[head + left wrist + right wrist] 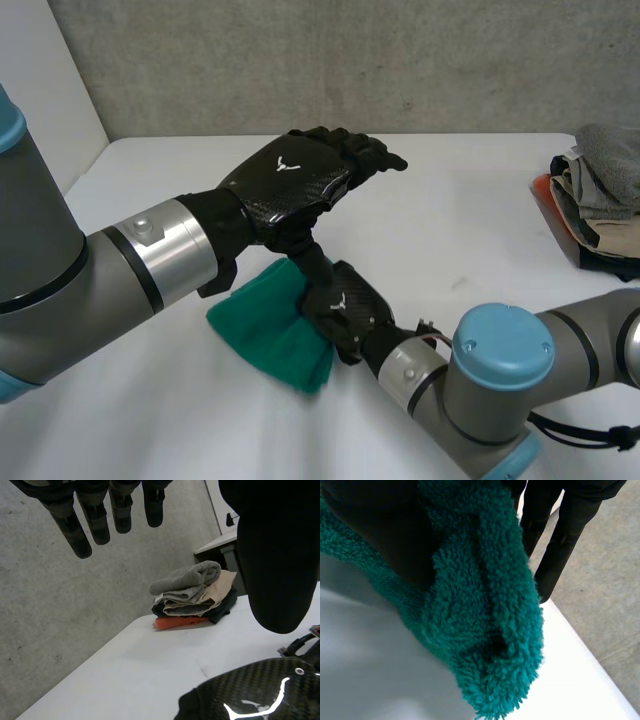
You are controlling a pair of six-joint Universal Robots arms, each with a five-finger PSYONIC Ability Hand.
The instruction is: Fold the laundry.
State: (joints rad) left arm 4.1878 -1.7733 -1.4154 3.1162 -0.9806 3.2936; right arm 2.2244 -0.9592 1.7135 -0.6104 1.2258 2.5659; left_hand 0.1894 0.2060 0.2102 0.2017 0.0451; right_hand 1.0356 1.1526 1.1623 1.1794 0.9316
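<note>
On the left, the robot's left arm (60, 270) reaches in over the white table (480, 230). Its left hand (290, 180) hangs up in the air with its fingers (80, 530) straight. It is open and holds nothing. Just under this hand, and a little closer to the robot, is the green towel (265, 335). The towel is fluffy and bunched up, and its low part seems to rest on the table. Its long side slants across the table, from the left side over to the right hand (345, 310). The right hand is closed on the towel's right end. In the right wrist view the cloth sits squeezed between the thumb and the fingers. So the right end is held and the left end is free. The free end lies down and to the left of the left hand's palm, and the right hand is the closer one to it. I think the left hand will need to go down and grab that free end, so both hands can spread the towel flat for folding. Far off to the right, at the table's edge, sits a pile of clothes (600, 195), well apart from both hands.
</note>
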